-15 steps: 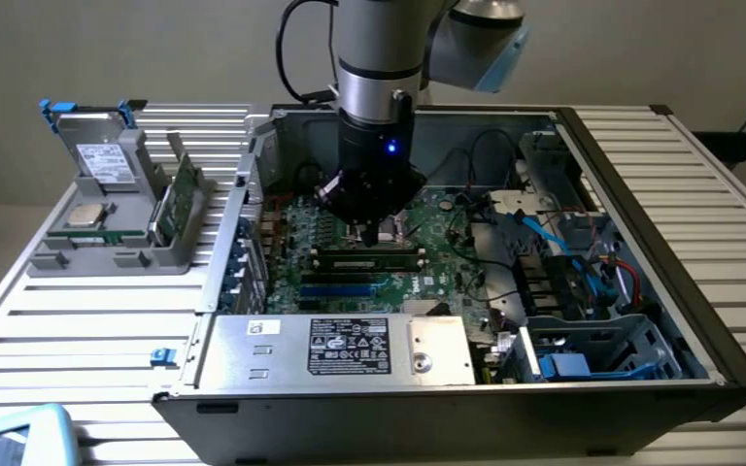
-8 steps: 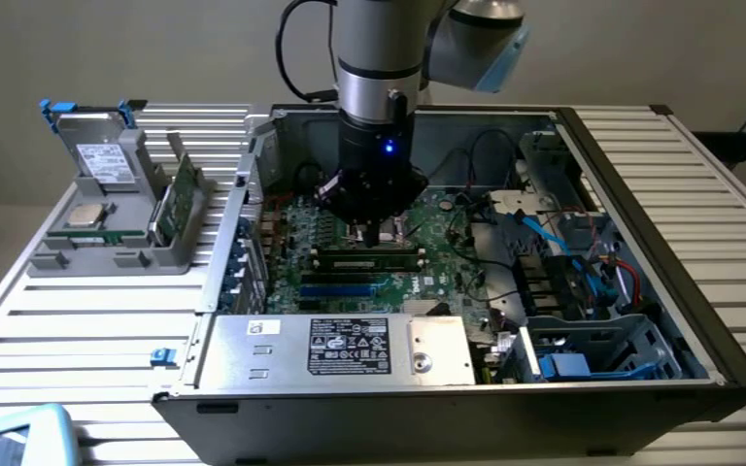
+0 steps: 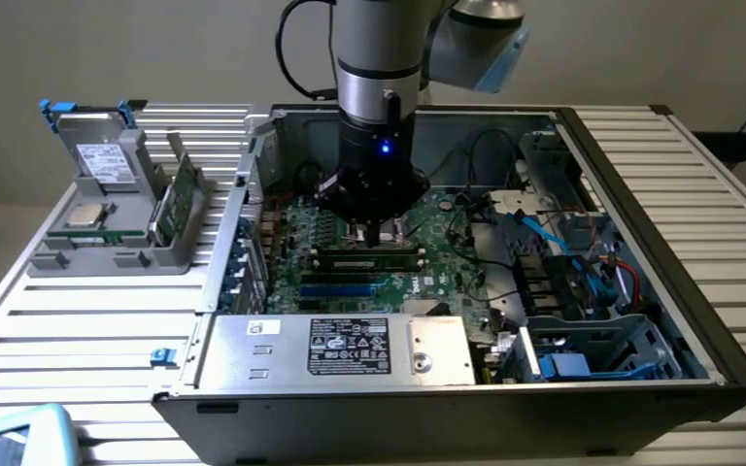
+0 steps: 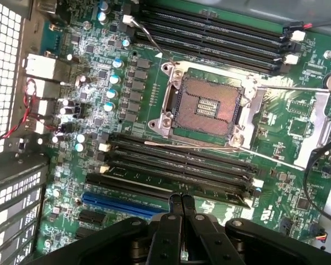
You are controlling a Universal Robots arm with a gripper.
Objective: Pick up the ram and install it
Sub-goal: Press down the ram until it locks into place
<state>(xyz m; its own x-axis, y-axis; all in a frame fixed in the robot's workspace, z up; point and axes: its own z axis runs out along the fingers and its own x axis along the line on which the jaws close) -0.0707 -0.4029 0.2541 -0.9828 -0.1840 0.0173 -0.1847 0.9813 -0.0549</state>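
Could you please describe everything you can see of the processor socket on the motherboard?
The processor socket is a square silvery metal frame around a coppery-brown field of contacts, with small parts at its middle. It is empty and uncovered; thin wire levers run beside it. It lies flat on the green motherboard, between two banks of black slots.

The motherboard (image 4: 149, 88) is green with black slots (image 4: 176, 160) and one blue slot (image 4: 121, 203). The ram (image 3: 186, 194) is green, the table (image 3: 75, 320) has white slats.
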